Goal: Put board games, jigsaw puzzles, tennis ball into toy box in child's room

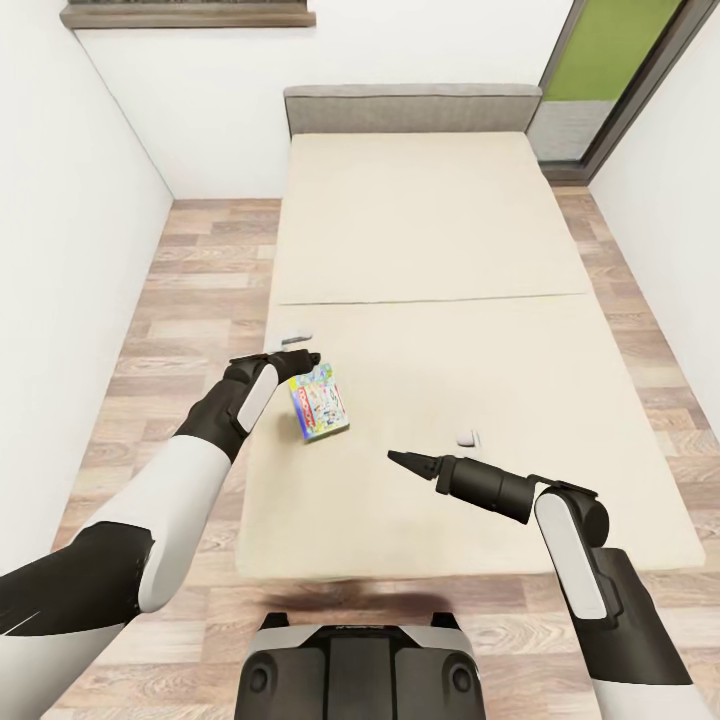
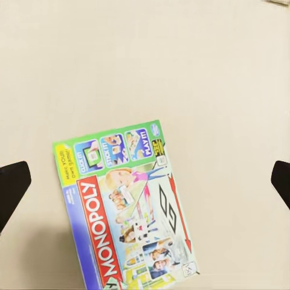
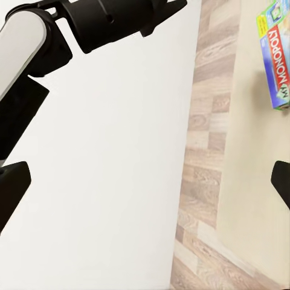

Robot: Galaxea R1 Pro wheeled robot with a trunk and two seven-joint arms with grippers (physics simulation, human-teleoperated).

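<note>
The green-bordered board game (image 1: 319,406) is lying flat on the bed (image 1: 420,220), on the near section of the mattress and toward the edge that faces the wooden floor (image 1: 200,270), and everything is turning on how it is sitting under the left gripper (image 1: 300,358). That gripper is hovering just beyond the box's far end, its fingers spread wide with nothing between them; in the left wrist view the two dark fingertips (image 2: 13,184) are standing well apart on either side, and the box (image 2: 128,208) is lying below and between them, off-centre toward one finger. Its long axis is running roughly from the headboard (image 1: 412,108) end toward the foot of the bed, slightly skewed, so the fingers are looking set to close across the short width once the wrist is centred and lowered. The right gripper (image 1: 398,457) is pointing at the box from farther along the mattress, clearly the more distant of the two; its fingertips in the right wrist view are standing apart and empty, and there the box (image 3: 277,57) is showing near the mattress edge. Nothing is lying between the left gripper and the box; only two small pale marks (image 1: 467,437) are resting on the mattress nearby, too small to identify.
</note>
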